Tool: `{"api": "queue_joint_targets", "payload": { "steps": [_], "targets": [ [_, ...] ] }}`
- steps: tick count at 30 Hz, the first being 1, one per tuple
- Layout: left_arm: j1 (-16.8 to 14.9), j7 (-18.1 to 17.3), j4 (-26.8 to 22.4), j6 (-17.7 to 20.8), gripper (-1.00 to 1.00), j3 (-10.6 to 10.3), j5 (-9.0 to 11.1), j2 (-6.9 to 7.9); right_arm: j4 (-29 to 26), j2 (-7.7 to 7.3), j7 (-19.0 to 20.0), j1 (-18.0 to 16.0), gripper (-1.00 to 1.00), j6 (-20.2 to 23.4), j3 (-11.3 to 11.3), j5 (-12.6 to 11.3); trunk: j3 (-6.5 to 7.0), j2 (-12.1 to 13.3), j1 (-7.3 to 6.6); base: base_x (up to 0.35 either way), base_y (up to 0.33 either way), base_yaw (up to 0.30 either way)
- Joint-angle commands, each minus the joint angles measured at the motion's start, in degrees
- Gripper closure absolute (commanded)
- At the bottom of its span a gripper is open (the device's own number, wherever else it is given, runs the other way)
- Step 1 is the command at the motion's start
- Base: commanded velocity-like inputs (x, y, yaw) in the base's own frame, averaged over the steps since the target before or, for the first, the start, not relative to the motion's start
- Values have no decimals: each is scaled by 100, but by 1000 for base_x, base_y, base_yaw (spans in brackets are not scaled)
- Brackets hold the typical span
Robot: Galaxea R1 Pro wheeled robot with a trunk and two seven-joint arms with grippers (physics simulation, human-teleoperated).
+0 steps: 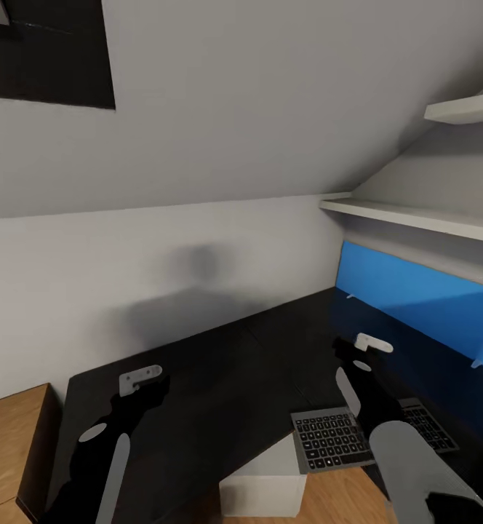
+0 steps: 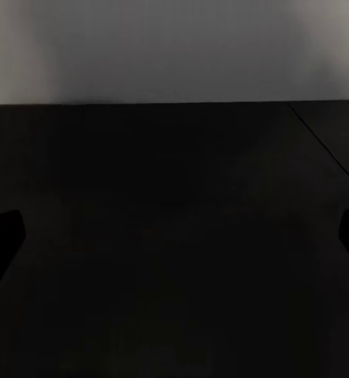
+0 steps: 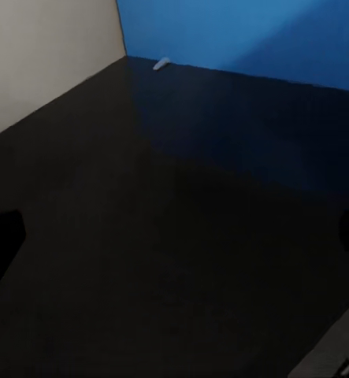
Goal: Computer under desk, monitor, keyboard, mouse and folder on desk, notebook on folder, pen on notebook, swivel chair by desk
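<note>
The keyboard (image 1: 369, 437) lies flat at the desk's (image 1: 220, 393) near edge, long axis along that edge, directly beneath the right forearm and behind the open-fingered right gripper (image 1: 369, 348), so far nearer it than the open left gripper (image 1: 141, 380)

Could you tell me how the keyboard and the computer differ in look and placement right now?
The keyboard is a slim flat grey slab with dark keys, while the computer is a plain light-grey box. The keyboard lies on top of the desk, near its front edge and partly hidden by the right arm; the computer stands on the wooden floor, tucked below the desk edge. Both are greyish and sit toward the right end effector side.
</note>
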Motion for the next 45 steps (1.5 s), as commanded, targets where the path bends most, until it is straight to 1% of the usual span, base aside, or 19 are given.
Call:
{"api": "queue_joint_targets", "payload": {
  "steps": [1, 3, 6, 9, 10, 14, 18, 19, 20, 23, 26, 27, 31, 32, 34, 36, 40, 42, 45],
  "targets": [
    [-4, 25, -8, 31, -100, 3, 32, -3, 428, -91, -48, -189, -100, -306, -10, 35, -10, -9, 1, 2, 0, 0],
    [-4, 25, -8, 31, -100, 3, 32, -3, 910, -206, -75, -352, -100, -809, -13, 79, -10, -9, 1, 1, 0, 0],
    [-4, 25, -8, 31, -100, 3, 32, -3, 1391, -352, -99, -511, -100, -1365, -23, 121, -10, -9, 1, 0, 0, 0],
    [-4, 25, -8, 31, -100, 3, 32, -3, 1478, -422, -106, -573, -100, -1426, -23, 141, -10, -9, 1, 0, 0, 0],
    [-5, 25, -8, 31, -100, 1, 32, -3, 1615, -570, -104, -651, -100, -1471, -24, 137, -10, -9, 1, 0, 0, 0],
    [-4, 25, -8, 31, -100, 2, 32, -3, 1678, -763, -113, -702, -100, -1537, -9, 147, -10, -9, 1, 0, 0, 0],
    [-8, 25, -8, 31, -100, -3, 32, -3, 1330, -720, -130, -706, -100, -1552, 4, 165, -10, -9, 1, 0, 0, 0],
    [-7, 25, -8, 31, -100, -4, 32, -3, 1259, -683, -132, -706, -100, -1552, 3, 168, -10, -9, 1, 0, 0, 0],
    [-7, 25, -8, 31, -100, -5, 32, -3, 1086, -467, -136, -706, -100, -1550, -2, 211, -10, -9, 1, 0, 0, 0],
    [-5, 25, -14, 31, -100, -5, 32, -3, 1012, -354, -139, -706, -100, -1541, -6, 239, -10, -9, 1, 0, 0, 0],
    [-7, 25, -42, 36, -100, -5, 32, -3, 987, -313, -143, -702, -100, -1541, -6, 256, -10, -9, 1, 0, 0, 0],
    [-8, 14, -237, 61, -100, -6, 40, -5, 970, -287, -141, -699, -100, -1541, -1, 378, -10, -9, 1, 0, 0, 0],
    [-8, 9, -307, 71, -100, -8, 51, -10, 973, -310, -129, -698, -100, -1433, -21, 481, -10, -9, 1, 0, 0, 0],
    [-7, 8, -335, 74, -100, -57, 57, -10, 980, -534, -109, -698, -100, -751, -64, 488, -28, -49, 23, 0, 0, 0],
    [-7, 7, -337, 75, -100, -67, 57, -10, 981, -624, -104, -698, -100, -539, -80, 452, -64, -129, 67, 0, 0, 0],
    [-9, 7, -339, 75, -100, -76, 58, -10, 978, -737, -99, -698, -100, -310, -99, 343, -100, -210, 111, 0, 0, 0],
    [-8, 7, -341, 75, -100, -76, 58, -10, 982, -880, -96, -698, -100, -121, -113, 78, -172, -370, 199, 0, 0, 0],
    [-8, 7, -342, 75, -100, -77, 58, -10, 1039, -1015, -89, -703, -100, -24, -119, -92, -208, -450, 243, 0, 0, 0],
    [-7, 7, -342, 75, -100, -77, 58, -10, 1224, -1116, -87, -711, -100, 8, -121, -154, -262, -571, 308, 0, 0, 0]
  ]
}}
